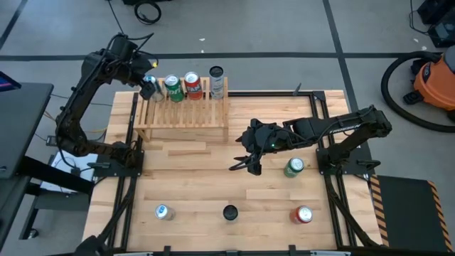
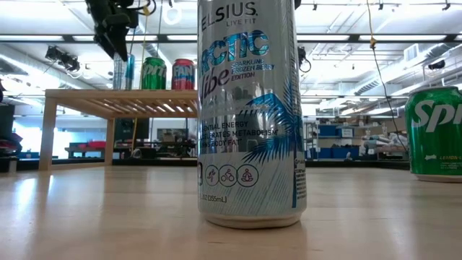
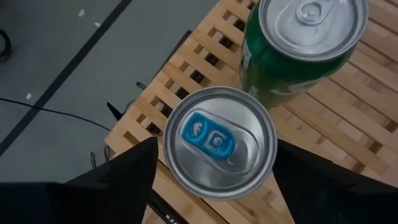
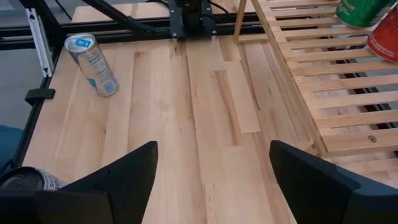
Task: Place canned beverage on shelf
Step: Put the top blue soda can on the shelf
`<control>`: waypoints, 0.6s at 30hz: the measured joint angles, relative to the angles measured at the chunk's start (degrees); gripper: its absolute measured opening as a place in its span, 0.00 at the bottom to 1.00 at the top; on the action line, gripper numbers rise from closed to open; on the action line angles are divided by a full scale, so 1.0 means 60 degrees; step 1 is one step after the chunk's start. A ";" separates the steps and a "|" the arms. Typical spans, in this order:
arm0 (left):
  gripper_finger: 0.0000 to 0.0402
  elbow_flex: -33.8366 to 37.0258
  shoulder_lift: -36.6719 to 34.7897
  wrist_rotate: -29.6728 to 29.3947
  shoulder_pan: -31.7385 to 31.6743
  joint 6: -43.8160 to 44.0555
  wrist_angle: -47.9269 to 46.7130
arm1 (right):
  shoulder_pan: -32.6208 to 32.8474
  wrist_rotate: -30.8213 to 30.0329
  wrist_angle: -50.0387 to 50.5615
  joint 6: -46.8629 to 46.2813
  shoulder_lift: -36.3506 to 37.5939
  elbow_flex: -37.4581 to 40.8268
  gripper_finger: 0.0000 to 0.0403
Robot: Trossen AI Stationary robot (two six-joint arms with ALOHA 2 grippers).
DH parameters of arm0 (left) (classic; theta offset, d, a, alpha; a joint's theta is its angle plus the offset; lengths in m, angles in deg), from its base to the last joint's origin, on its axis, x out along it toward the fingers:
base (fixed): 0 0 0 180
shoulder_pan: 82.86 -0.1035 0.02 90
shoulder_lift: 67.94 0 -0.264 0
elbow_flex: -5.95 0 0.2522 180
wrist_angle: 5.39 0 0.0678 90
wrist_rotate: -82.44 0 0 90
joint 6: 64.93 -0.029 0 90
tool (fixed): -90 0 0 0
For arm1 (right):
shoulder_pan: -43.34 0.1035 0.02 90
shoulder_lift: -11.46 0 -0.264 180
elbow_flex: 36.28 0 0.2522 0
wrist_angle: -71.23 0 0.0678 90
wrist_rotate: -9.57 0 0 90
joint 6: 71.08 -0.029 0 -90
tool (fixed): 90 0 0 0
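Observation:
The light-wood slatted shelf (image 1: 183, 117) stands at the table's far left. Four cans stand upright on its slats: a silver can with a blue tab (image 3: 219, 142) at the left end, then a green can (image 1: 172, 87), a red can (image 1: 192, 84) and a silver can (image 1: 217, 78). My left gripper (image 1: 148, 87) hangs open over the blue-tabbed can, one finger on either side of its top, with a thin gap showing. My right gripper (image 1: 245, 163) waits open above the table's middle, holding nothing.
Loose cans stand on the table: a green one (image 1: 293, 167) beside my right gripper, a red one (image 1: 303, 215), a dark-topped one (image 1: 229, 212) and a silver-blue one (image 1: 163, 212) along the near edge. Bare wood lies between the shelf and these cans.

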 joint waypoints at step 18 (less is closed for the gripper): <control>0.76 -0.0011 -0.0121 -0.0008 0.0001 0.1531 0.0391 | 0.0000 -0.0004 0.0000 -0.0025 0.0000 0.0000 0.79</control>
